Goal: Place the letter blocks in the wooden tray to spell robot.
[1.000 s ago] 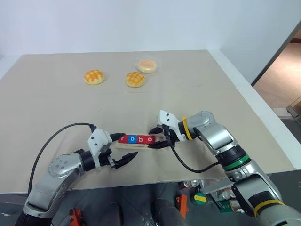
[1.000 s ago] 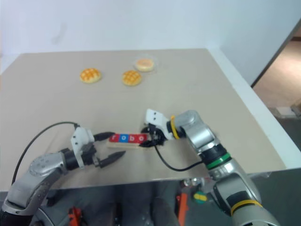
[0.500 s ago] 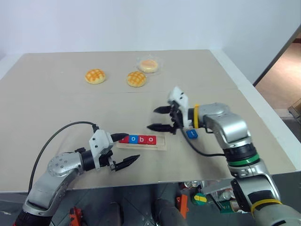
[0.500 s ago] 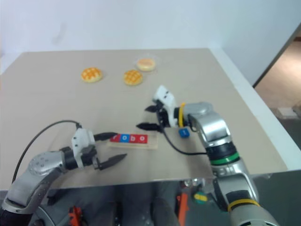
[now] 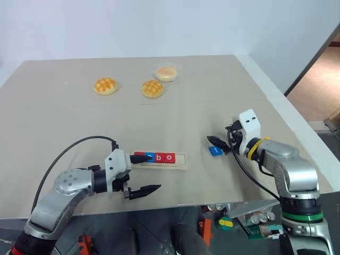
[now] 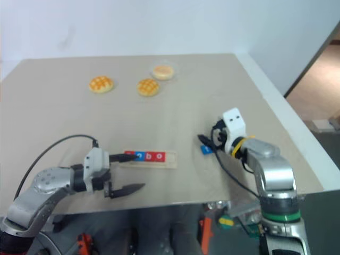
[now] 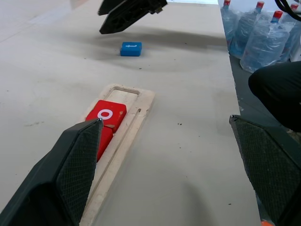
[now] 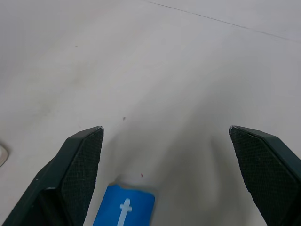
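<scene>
Blue t block (image 5: 215, 151) beside wooden tray (image 5: 180, 161)

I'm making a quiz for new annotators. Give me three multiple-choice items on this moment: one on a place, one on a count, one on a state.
1. Where is the blue t block?
A. In the tray
B. On the table, right of the tray
C. Between the buns

2. How many buns are on the table?
A. Two
B. Three
C. Five

3. How do the right gripper's fingers stand?
A. Open, holding nothing
B. Shut on the t block
C. Shut on a bun

Answers:
1 B: the t block lies flat on the table, apart from the tray, whose right end slot is bare.
2 B: three buns sit at the far side.
3 A: the right wrist view shows both fingers spread wide, the t block lying on the table between them.
</scene>
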